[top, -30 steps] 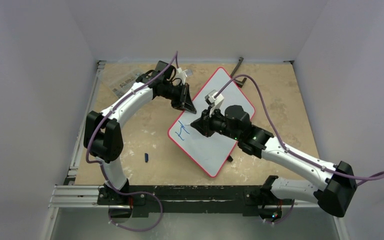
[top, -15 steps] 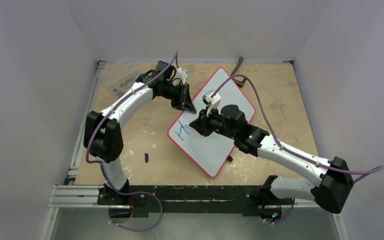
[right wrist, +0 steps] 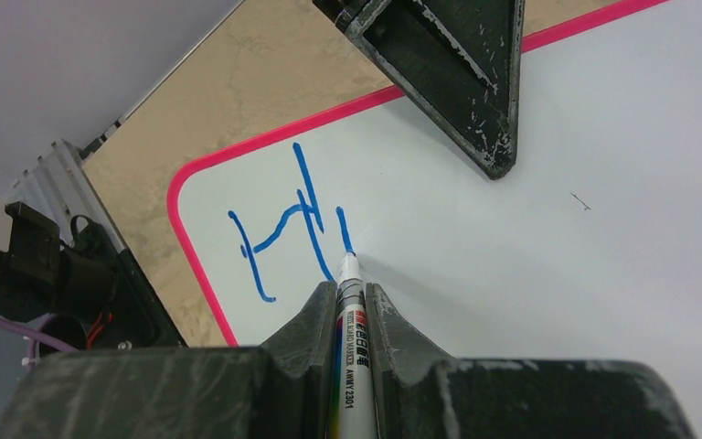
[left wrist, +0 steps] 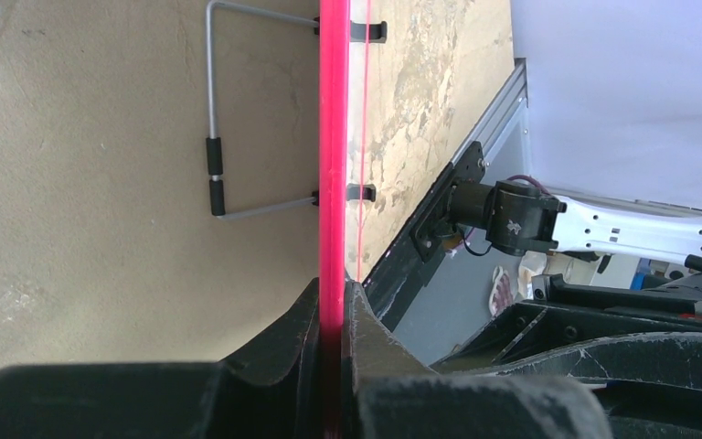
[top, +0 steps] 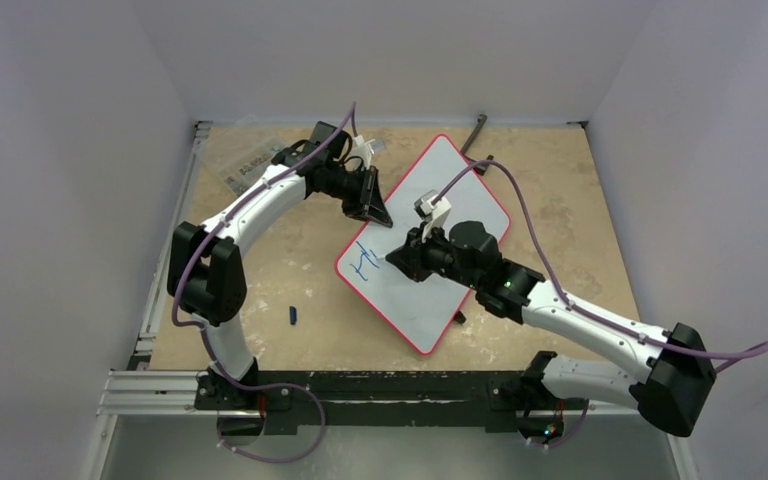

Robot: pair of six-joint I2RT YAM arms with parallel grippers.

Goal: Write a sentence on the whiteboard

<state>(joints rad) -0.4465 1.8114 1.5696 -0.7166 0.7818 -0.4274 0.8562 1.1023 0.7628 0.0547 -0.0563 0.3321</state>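
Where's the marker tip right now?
Right wrist view: the marker, clamped in the right pincer, touches its tip to the whiteboard just right of the blue H.

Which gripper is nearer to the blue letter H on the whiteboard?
Right. The right gripper holds a marker whose tip sits just beside the H; the left gripper clamps the whiteboard's red rim farther along.

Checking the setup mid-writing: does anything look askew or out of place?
The whiteboard lies diagonally on the table, its rim pinched by the left fingers. A small blue piece, maybe a cap, lies loose left of it. A faint stray mark sits on the board.
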